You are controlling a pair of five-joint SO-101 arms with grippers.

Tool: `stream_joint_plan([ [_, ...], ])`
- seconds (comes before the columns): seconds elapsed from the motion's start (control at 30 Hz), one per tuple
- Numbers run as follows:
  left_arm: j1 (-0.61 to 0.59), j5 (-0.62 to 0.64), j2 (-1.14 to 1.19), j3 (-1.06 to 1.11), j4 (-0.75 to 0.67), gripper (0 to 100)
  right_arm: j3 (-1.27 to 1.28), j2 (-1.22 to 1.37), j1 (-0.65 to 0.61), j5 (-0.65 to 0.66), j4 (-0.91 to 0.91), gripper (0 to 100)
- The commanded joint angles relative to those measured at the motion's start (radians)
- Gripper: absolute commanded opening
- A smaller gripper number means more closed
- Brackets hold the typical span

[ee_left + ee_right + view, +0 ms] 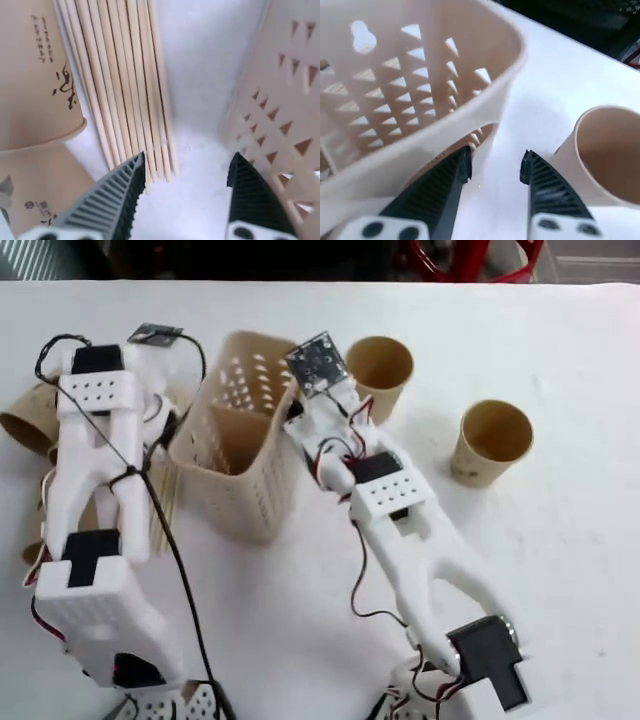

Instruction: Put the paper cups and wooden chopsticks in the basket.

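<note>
The cream perforated basket (235, 440) stands upright in the middle of the table. My left gripper (186, 167) is open, low over the table between the basket wall (280, 100) and a bundle of wooden chopsticks (125, 85). Two paper cups (35, 65) lie on their sides beside the chopsticks. My right gripper (495, 160) is open, with nothing between its fingers, in the gap between the basket rim (485, 95) and an upright paper cup (610, 150). That cup (380, 365) stands just right of the basket. Another upright cup (490, 440) stands farther right.
The left arm (95, 460) covers most of the chopsticks (160, 500) and the lying cups (25, 415). White table surface (560, 570) lies bare at the right and front. Cables hang along both arms.
</note>
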Motion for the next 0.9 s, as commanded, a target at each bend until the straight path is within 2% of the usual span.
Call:
stream_joint_plan([
  [0.0,-0.015,0.012,-0.073,-0.051,0.017,28,-0.020,-0.041,0.027,0.000,0.130,15.9],
  [0.2,-0.012,0.012,-0.073,-0.049,0.008,28,-0.017,-0.067,0.091,-0.005,0.297,15.9],
  [0.5,-0.088,0.002,-0.073,-0.060,-0.003,28,0.117,-0.143,0.102,-0.003,0.297,14.9],
  [0.73,-0.096,-0.051,-0.076,0.017,0.071,28,0.328,-0.412,0.039,-0.011,0.142,9.8],
  [0.87,-0.065,-0.052,-0.096,0.153,0.029,28,0.365,-0.447,-0.042,-0.011,0.045,9.4],
])
